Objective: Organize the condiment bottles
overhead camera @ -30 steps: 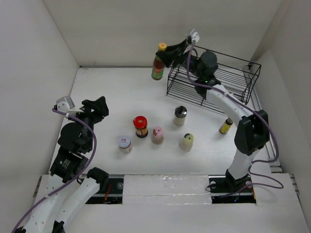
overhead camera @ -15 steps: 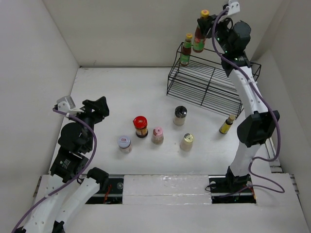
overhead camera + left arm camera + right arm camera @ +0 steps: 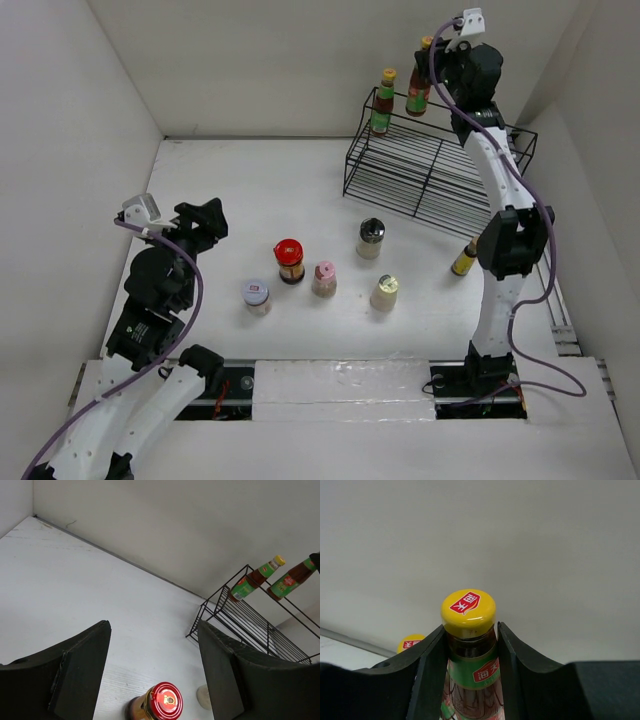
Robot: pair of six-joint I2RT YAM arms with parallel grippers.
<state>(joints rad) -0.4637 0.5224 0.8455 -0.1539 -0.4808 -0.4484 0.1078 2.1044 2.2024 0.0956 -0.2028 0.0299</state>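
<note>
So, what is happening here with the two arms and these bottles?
The right pincer holds a yellow-capped sauce bottle by the neck, up at the top of the wire rack, beside a matching bottle that already stands there. Whether the held one rests on the shelf I cannot tell. The left pincer is open and empty above the table, where six more bottles and jars wait.

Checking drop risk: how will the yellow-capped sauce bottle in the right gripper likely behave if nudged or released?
Tall and slim, the bottle probably tips easily on the wire rack. It looks like glass: likely stiff, breakable. The right gripper pinches only its neck, so it may swing.
</note>
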